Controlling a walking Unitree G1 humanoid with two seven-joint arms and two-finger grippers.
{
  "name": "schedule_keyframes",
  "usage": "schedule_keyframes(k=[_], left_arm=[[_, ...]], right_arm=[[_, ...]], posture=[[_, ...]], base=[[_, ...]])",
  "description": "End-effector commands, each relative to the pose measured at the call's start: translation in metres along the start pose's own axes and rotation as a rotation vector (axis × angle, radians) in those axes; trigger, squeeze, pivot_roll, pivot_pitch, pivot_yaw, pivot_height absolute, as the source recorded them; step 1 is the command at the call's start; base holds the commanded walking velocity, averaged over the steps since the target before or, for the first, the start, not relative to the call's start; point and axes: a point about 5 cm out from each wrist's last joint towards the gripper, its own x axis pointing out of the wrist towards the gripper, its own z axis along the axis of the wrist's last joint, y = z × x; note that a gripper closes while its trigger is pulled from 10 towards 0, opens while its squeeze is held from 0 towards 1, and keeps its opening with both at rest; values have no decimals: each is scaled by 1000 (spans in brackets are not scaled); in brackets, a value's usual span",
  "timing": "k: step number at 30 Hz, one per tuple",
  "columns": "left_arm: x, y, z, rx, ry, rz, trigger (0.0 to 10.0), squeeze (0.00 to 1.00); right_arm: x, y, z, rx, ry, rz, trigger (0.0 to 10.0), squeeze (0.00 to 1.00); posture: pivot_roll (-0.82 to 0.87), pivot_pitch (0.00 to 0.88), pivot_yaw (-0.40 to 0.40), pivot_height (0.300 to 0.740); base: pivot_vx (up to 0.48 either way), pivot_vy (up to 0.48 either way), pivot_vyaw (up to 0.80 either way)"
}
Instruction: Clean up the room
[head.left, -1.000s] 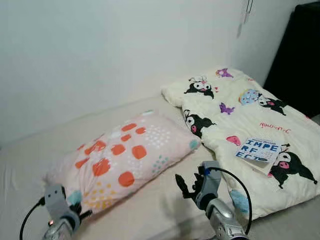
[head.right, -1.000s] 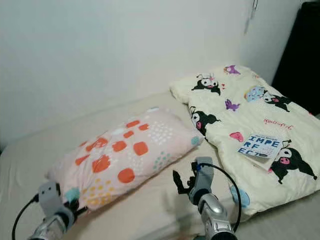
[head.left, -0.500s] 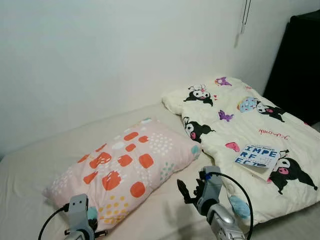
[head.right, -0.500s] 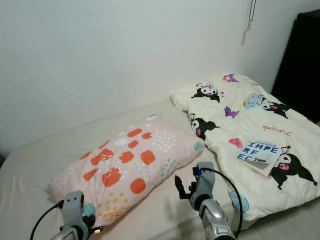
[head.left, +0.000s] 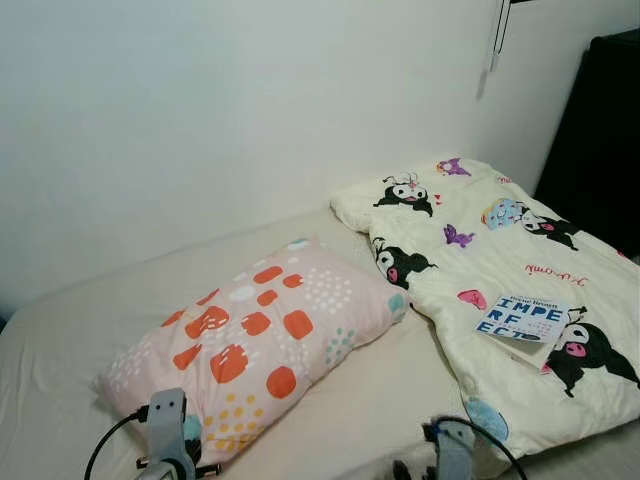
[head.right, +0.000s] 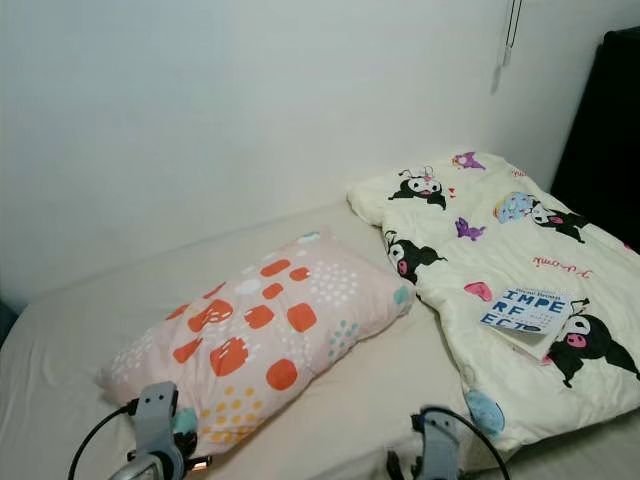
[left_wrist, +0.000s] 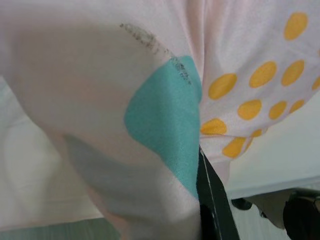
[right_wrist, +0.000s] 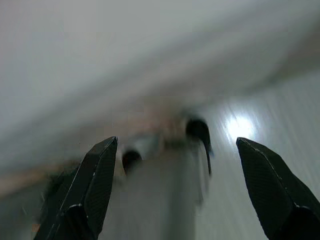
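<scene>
A pink pillow (head.left: 260, 330) with orange, white and yellow spots lies on the bed. My left gripper (head.left: 190, 455) is at its near corner, shut on the fabric by a teal patch (left_wrist: 165, 120). The cloth drapes over the gripper, leaving one black finger (left_wrist: 212, 200) in sight. My right gripper (right_wrist: 176, 142) stands open with nothing between its fingers, low at the bed's near edge. Its wrist (head.left: 453, 445) is below the cream cartoon-print blanket (head.left: 500, 250). A blue and white book (head.left: 522, 318) rests on that blanket.
The beige bed sheet (head.left: 70, 340) runs along a white wall. A dark cabinet (head.left: 600, 120) stands at the far right beside the bed. A cord (head.left: 497, 35) hangs on the wall above the blanket.
My right arm has dropped from beside the pillow down to the bottom edge of the picture. The left gripper moved a little right and stays on the pillow's corner. The camera shifted slightly.
</scene>
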Motion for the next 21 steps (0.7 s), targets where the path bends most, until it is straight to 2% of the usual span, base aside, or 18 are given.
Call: schedule_keyframes(k=[1,7,11,14,16,18,20,21], left_arm=[[0,0,0,21,14,2,10000,0],[3,-8,7,75,15,-16,10000,0],[3,-14,2,112,41,-26,10000,0],[3,-15,-2,116,50,-26,10000,0],[1,-15,-9,112,65,-17,10000,0],[1,-15,-9,112,65,-17,10000,0],[-2,-10,-18,82,73,11,10000,0],[-2,-10,-18,82,73,11,10000,0]], right_arm=[[-2,2,-11,7,42,-5,10000,0],[-6,2,-30,-10,117,-19,10000,0],[-8,5,-37,-55,157,-7,10000,0],[-7,8,-36,-84,160,11,10000,0],[-4,14,-31,-158,154,58,10000,0],[-4,14,-31,-158,154,58,10000,0],[1,24,-15,-277,107,117,10000,0],[1,24,-15,-277,107,117,10000,0]], posture=[[-138,27,111,740],[-147,33,114,740],[-147,33,114,740],[-147,28,87,740],[-119,25,36,740],[-119,25,36,740],[-70,26,-16,740],[-70,26,-16,740]], base=[[0,0,0],[0,0,0],[0,0,0],[0,0,0],[0,0,0],[0,0,0],[0,0,0],[0,0,0]])
